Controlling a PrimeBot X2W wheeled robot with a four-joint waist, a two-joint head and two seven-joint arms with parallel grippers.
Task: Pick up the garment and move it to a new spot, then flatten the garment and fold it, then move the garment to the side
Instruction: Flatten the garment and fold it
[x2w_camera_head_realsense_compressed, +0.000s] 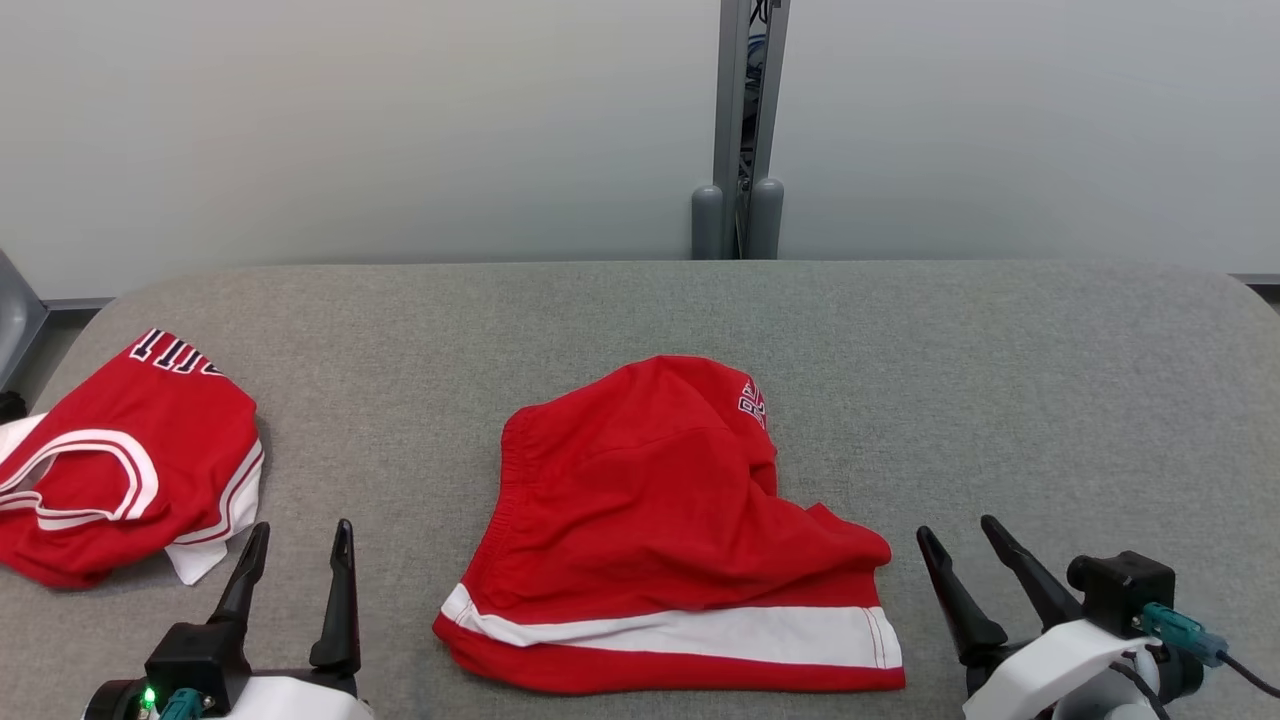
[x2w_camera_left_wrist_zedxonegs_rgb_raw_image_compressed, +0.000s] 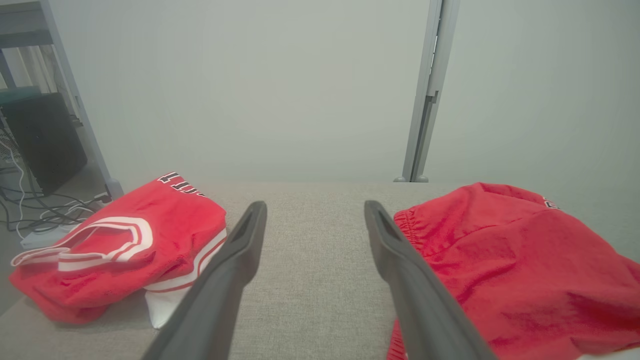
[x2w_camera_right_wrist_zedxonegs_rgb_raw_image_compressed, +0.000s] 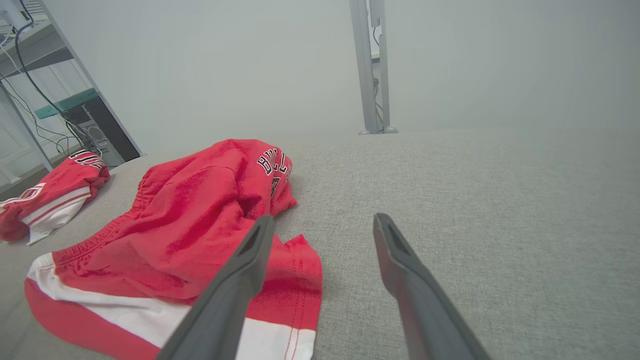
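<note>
Head view | red garment (x2w_camera_head_realsense_compressed: 650, 500) crumpled on table (x2w_camera_head_realsense_compressed: 1000, 350) | left pincer (x2w_camera_head_realsense_compressed: 303, 527) spread, empty | right pincer (x2w_camera_head_realsense_compressed: 955, 527) spread, empty

Jaws wide apart btwn red jersey (x2w_camera_left_wrist_zedxonegs_rgb_raw_image_compressed: 115, 250) & red shorts (x2w_camera_left_wrist_zedxonegs_rgb_raw_image_compressed: 515, 270)

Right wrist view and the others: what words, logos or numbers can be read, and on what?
"BULL", the rest lost in a fold: on the crumpled red shorts with a white hem band.
Black-and-white block letters on the folded red-and-white jersey: upside down, partly hidden, unreadable.
</note>
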